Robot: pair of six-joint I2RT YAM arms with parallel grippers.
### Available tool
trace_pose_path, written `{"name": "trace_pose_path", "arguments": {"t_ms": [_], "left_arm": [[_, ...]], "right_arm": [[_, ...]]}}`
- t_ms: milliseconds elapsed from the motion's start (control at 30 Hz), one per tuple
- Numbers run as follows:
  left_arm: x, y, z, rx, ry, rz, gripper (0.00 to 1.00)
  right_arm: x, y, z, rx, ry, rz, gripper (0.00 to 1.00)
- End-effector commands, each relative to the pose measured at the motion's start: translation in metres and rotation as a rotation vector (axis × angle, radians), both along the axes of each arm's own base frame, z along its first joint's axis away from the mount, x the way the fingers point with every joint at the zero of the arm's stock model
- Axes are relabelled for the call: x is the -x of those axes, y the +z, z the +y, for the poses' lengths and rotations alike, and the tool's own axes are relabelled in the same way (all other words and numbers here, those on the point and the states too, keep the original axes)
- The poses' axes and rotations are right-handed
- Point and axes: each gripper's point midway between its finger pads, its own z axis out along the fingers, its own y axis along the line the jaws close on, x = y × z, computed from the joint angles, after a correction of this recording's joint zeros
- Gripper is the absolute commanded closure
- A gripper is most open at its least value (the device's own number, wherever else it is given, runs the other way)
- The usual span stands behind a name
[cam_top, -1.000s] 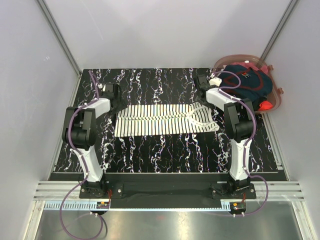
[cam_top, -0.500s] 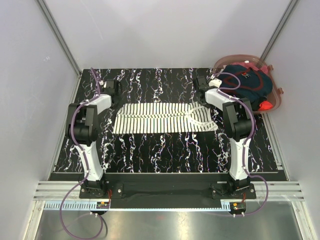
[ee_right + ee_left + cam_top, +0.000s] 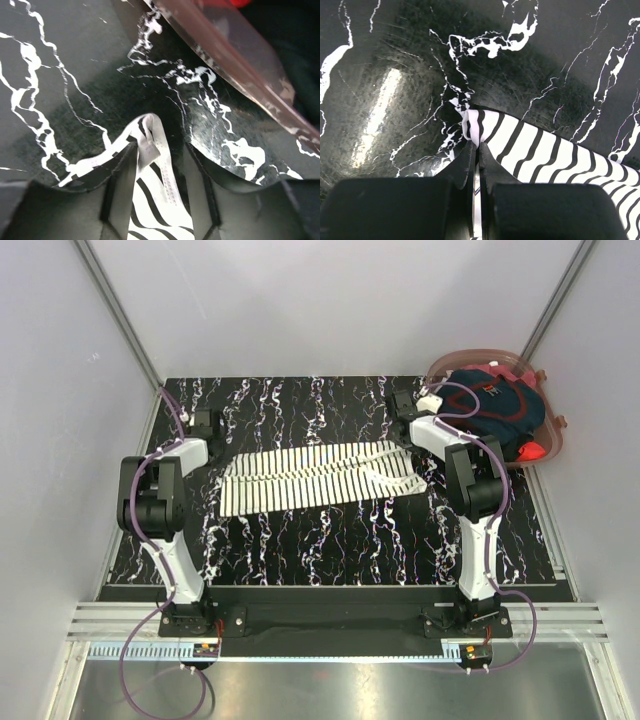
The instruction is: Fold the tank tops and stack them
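The white tank top with navy stripes [image 3: 310, 475] lies stretched across the middle of the black marbled table [image 3: 300, 550]. My left gripper [image 3: 207, 426] is at its left end, shut on a corner of the striped cloth [image 3: 535, 150]; the fabric is pinched between the fingertips [image 3: 470, 152]. My right gripper [image 3: 402, 430] is at the right end, its jaws apart. A white strap of the striped top [image 3: 150, 200] lies loosely between them, touching only the left finger. The dark navy tank top [image 3: 495, 410] sits bunched in the pink basket [image 3: 553, 445] at the back right.
The pink basket's translucent rim [image 3: 235, 55] passes close beyond my right gripper, with dark cloth [image 3: 295, 40] behind it. Something red [image 3: 532, 451] lies in the basket by the navy top. Grey walls enclose the table on three sides.
My left gripper shut on the striped top's corner and drew it left, stretching the cloth. The right jaws narrowed, then widened again, and the strap end has bunched up.
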Motion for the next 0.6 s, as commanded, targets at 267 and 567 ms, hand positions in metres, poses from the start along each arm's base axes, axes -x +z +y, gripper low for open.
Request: {"name": "trace_pose_path", "arguments": {"t_ms": [267, 567], "left_arm": [[0.024, 0.026, 0.000, 0.053, 0.069, -0.108, 1.00], [0.065, 0.035, 0.005, 0.090, 0.189, -0.157, 0.98]], "right_arm": [[0.003, 0.081, 0.061, -0.140, 0.208, -0.141, 0.37], [0.089, 0.064, 0.110, -0.191, 0.343, -0.008, 0.40]]}}
